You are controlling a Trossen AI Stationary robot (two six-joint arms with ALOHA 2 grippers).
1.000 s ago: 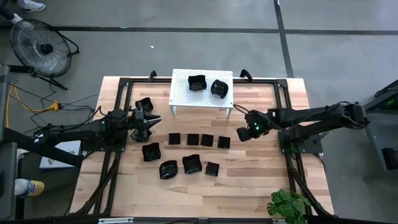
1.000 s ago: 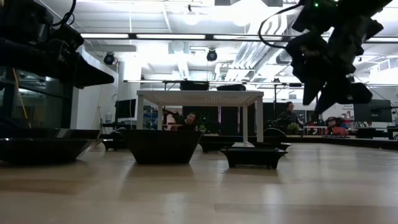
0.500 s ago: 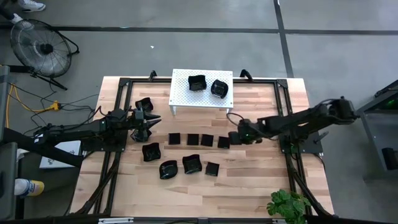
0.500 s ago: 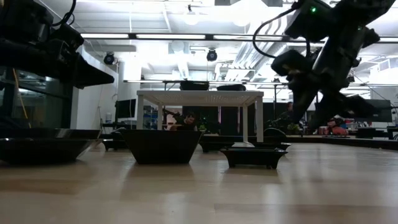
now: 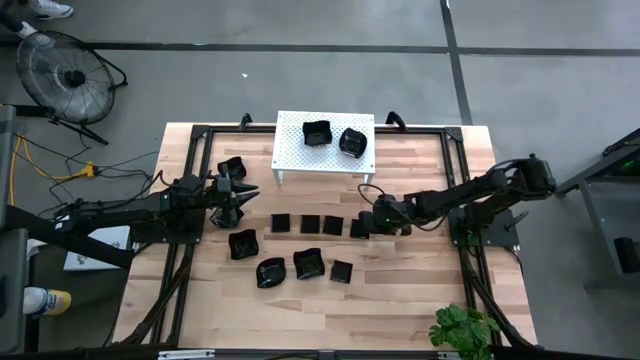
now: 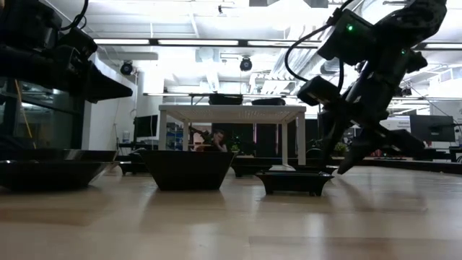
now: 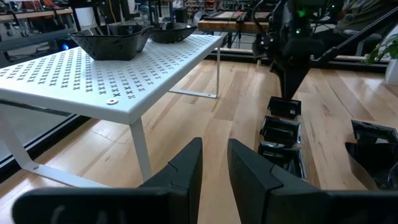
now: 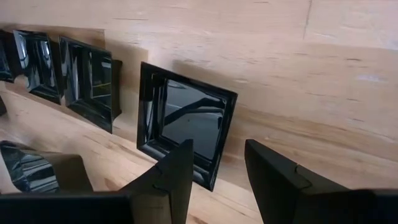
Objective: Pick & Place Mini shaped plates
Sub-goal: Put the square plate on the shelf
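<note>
Several small glossy black plates lie on the wooden table. A row of flat squares [image 5: 310, 224] lies mid-table, and rounder plates [image 5: 270, 271] lie nearer the front. Two more plates [image 5: 317, 132] sit on the white perforated stand [image 5: 325, 160]. My right gripper [image 5: 368, 222] is open and low over the rightmost square plate [image 8: 186, 127], at that plate's right edge; its fingers [image 8: 177, 174] show just above the plate's rim. In the low view my right gripper [image 6: 338, 165] reaches down close to the table. My left gripper [image 5: 243, 197] waits at the left, its fingers a little apart and empty [image 7: 214, 165].
One black plate [image 5: 232, 168] lies at the far left, beside my left arm. The stand's legs [image 7: 140, 149] rise close in front of my left gripper. A potted plant [image 5: 462, 328] stands at the front right corner. Black frame rails run along the table's sides. People sit in the room behind [image 6: 216, 137].
My right gripper has moved toward the table's left edge and down, from well right of the row to just over the rightmost square plate. It has stayed open. No plate has moved.
</note>
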